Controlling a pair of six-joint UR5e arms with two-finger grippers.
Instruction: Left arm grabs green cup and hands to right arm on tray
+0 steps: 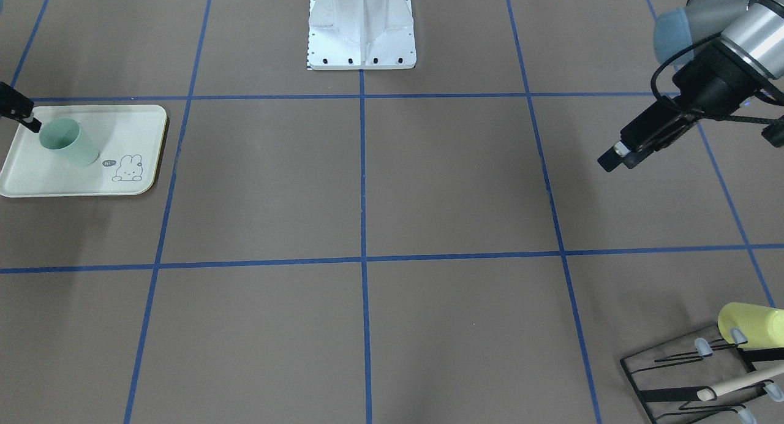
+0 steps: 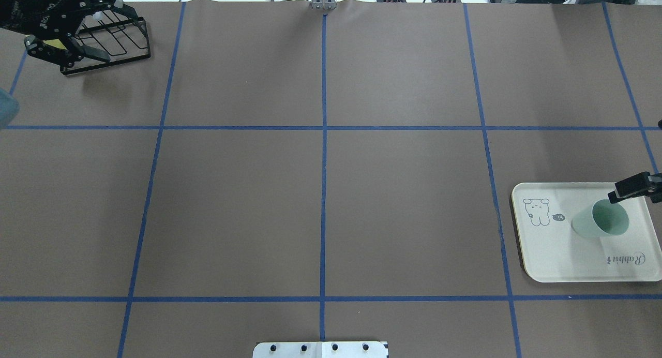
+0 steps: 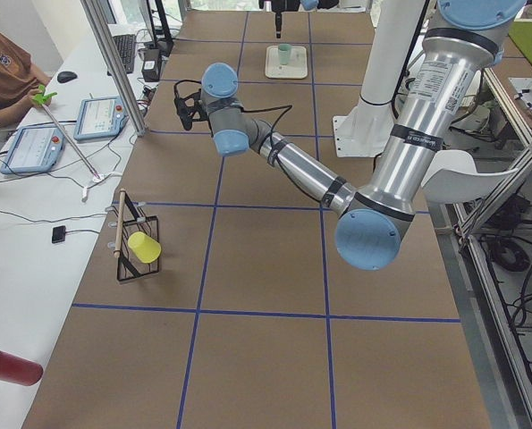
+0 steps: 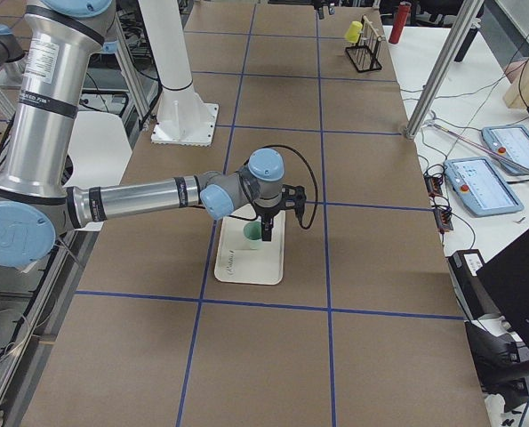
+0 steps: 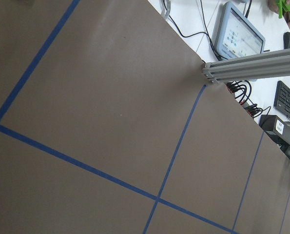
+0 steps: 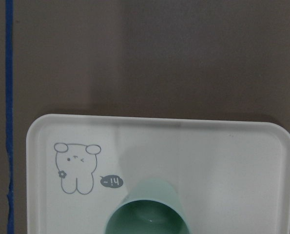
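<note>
The green cup (image 2: 600, 221) stands upright on the cream tray (image 2: 563, 254) at the table's right end. It also shows in the front view (image 1: 70, 145) and fills the bottom of the right wrist view (image 6: 147, 209). My right gripper (image 2: 623, 191) hangs over the cup from the tray's far side. One black finger (image 1: 30, 122) reaches the cup's rim, but the gripper is open and not gripping. My left gripper (image 2: 111, 34) is open and empty, raised at the far left, far from the cup.
A black wire rack (image 1: 686, 375) holds a yellow cup (image 1: 750, 326) and a wooden stick (image 1: 735, 384) at the far left corner, off to the side of my left gripper. The white robot base (image 1: 361, 32) stands at the middle of the near edge. Blue tape lines grid the brown table.
</note>
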